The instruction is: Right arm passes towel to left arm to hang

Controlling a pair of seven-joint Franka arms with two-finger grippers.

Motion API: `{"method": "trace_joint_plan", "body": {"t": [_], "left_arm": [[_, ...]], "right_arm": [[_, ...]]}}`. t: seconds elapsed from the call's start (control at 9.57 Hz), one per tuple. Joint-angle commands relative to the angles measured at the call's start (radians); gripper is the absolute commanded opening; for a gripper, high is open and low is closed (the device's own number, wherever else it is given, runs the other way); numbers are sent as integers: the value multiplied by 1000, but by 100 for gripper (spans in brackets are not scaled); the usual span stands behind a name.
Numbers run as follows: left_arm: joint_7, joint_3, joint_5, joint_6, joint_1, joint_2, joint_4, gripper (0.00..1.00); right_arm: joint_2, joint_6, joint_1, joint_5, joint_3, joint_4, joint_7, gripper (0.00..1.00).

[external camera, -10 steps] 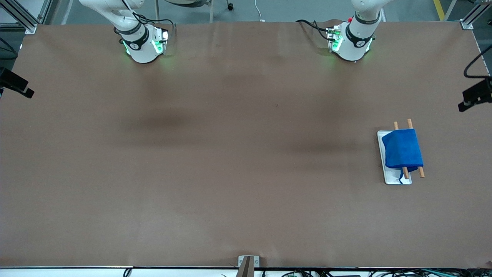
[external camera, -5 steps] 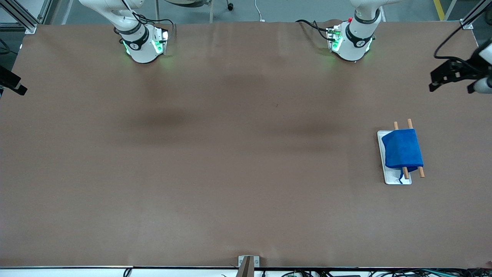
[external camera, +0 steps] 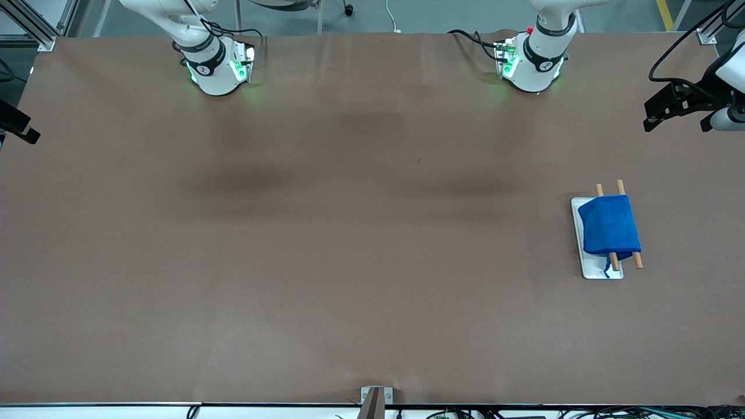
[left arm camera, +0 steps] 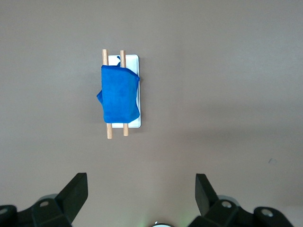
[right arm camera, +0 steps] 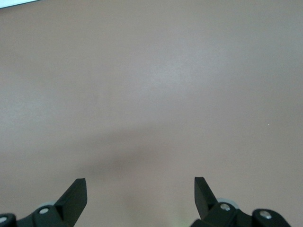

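Movement is seen only at the table's ends in the front view: the left gripper (external camera: 655,119), up in the air over the edge at the left arm's end, has swung further into sight than a second ago, while the right gripper (external camera: 20,129) has drawn back to a sliver at the other end. The towel (external camera: 608,225) has not shifted; it is draped over two wooden rods (external camera: 618,189) on a white tray (external camera: 599,271), its loop (external camera: 607,269) hanging at the end nearer the camera. The hanging is judged done and only the right arm is taken to be staying back. Wide bare brown table (external camera: 349,262) is left open between the bases.

In the left wrist view, the left gripper's fingers (left arm camera: 75,191) are spread wide and empty, with the towel (left arm camera: 118,97) well apart from them on its rods.

In the right wrist view, the right gripper (right arm camera: 140,196) is likewise wide open and empty, over bare table only.
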Motion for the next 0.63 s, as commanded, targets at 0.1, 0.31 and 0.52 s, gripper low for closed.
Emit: {"method": "trace_joint_plan", "body": {"t": [0.1,0.31,0.52], "left_arm": [[3,-1,1,9,-4,21,4,100],[-1,-3,-7,-32,-3,49,40,100],[-3,-4,-8,-32,-6,58,51,100]], "right_arm": [[0,-33,4,-28,5,13,-5,100],[1,-34,7,-23,5,13,-6,100],[1,-36,7,-23,5,13,-6,100]]}}
